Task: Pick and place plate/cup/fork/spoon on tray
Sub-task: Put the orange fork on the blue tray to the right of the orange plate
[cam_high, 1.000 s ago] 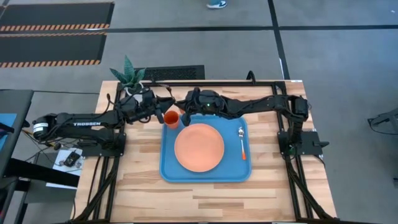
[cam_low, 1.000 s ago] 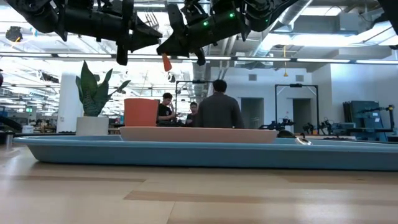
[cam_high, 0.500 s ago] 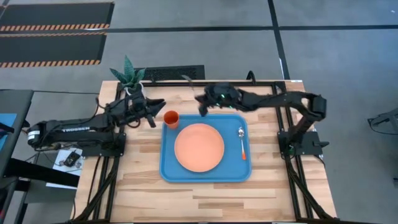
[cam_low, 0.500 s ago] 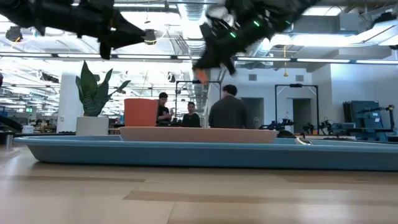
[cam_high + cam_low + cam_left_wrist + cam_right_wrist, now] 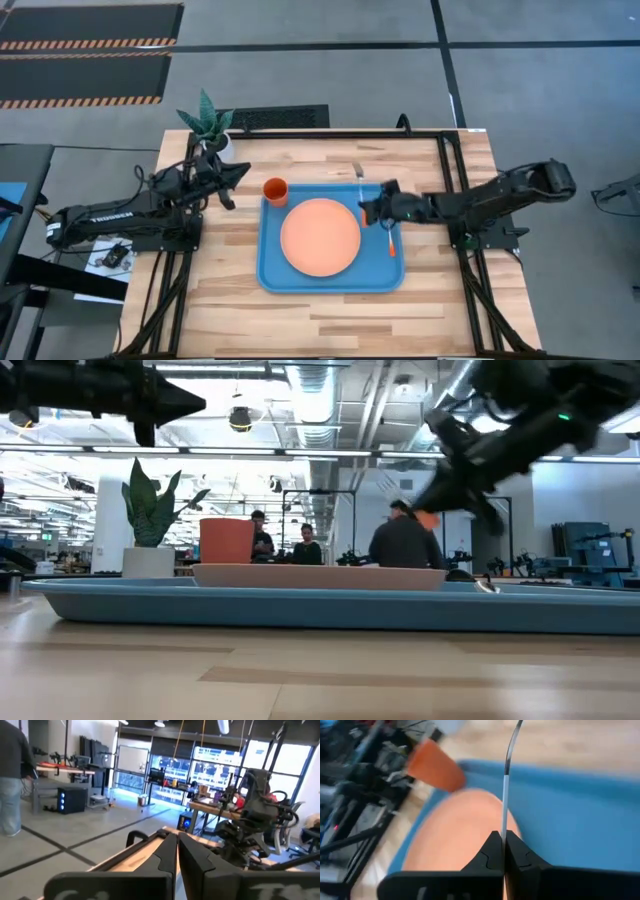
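The salmon-orange plate (image 5: 320, 238) lies flat in the middle of the light-blue tray (image 5: 272, 270). The orange cup (image 5: 276, 191) stands upright in the tray's far left corner. The spoon (image 5: 391, 243) lies along the tray's right side, its bowl end under my right arm. My right gripper (image 5: 366, 210) is over the tray between plate and spoon, shut on the fork (image 5: 358, 178). My left gripper (image 5: 238, 172) is shut and empty, above the table left of the cup. My right gripper pinches the fork's thin metal shaft (image 5: 505, 805) between its two fingers. The silver end runs on past the fingertips toward the table's far edge. The orange handle (image 5: 428, 519) hangs below the fingers. The fork is lifted clear above the tray.
A white pot with a green spiky plant (image 5: 208, 125) stands at the table's far left corner, close behind my left gripper. Bare wood lies in front of the tray and to its left. People stand in the room beyond the table.
My right gripper has carried the fork from the tray's far edge near the cup toward the right and nearer, and lower, to a place over the tray between plate and spoon. My left gripper has drawn back from the cup toward the table's left edge. The cup has stayed put.
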`<state>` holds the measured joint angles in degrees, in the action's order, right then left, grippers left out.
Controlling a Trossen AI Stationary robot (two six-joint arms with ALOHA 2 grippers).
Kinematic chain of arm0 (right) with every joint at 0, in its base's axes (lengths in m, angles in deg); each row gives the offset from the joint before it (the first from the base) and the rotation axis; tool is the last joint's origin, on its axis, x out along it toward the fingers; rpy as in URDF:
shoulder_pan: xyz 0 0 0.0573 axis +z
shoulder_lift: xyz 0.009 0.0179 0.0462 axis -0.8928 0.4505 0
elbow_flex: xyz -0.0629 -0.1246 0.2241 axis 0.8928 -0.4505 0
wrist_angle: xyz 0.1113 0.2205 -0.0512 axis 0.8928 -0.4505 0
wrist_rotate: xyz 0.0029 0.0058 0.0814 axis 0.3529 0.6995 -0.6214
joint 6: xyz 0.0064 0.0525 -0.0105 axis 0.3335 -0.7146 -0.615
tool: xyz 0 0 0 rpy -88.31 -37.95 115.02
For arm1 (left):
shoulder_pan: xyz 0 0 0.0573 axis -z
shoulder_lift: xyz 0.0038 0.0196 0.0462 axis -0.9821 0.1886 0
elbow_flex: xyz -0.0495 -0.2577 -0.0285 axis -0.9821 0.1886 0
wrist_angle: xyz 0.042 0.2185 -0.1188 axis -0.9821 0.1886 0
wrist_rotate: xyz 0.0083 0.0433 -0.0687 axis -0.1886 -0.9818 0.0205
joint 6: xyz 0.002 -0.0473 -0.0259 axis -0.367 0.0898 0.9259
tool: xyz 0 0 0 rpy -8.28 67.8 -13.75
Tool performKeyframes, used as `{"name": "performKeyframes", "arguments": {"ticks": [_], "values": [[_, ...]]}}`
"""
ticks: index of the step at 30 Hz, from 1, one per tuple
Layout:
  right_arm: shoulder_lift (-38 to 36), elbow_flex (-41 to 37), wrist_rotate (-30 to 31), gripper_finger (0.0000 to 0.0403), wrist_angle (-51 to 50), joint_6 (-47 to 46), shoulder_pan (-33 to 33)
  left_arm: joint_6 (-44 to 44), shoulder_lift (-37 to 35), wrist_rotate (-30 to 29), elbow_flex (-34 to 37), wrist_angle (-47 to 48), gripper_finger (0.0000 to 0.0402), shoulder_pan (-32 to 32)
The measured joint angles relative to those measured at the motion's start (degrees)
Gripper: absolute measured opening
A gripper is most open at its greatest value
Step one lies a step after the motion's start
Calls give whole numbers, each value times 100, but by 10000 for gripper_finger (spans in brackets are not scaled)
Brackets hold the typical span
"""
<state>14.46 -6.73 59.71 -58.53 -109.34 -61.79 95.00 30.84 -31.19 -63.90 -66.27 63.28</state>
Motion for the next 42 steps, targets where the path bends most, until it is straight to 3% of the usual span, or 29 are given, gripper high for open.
{"name": "performKeyframes", "arguments": {"ticks": [8,14,25,31,42], "values": [[-13,-728,845,3,-331,-2807,1360,-7,-3,-72,4,372,1,-3],[127,-875,555,3,-282,-3934,1700,-51,-5,-77,4,357,0,-3],[703,-875,-197,4,123,-4569,1627,-55,-3,-232,4,383,0,-5],[836,-873,-314,7,203,-4579,1603,-57,-3,-232,4,386,0,-5],[841,-875,-519,51,12,-4619,1603,-45,-3,-232,4,432,0,-5]]}}
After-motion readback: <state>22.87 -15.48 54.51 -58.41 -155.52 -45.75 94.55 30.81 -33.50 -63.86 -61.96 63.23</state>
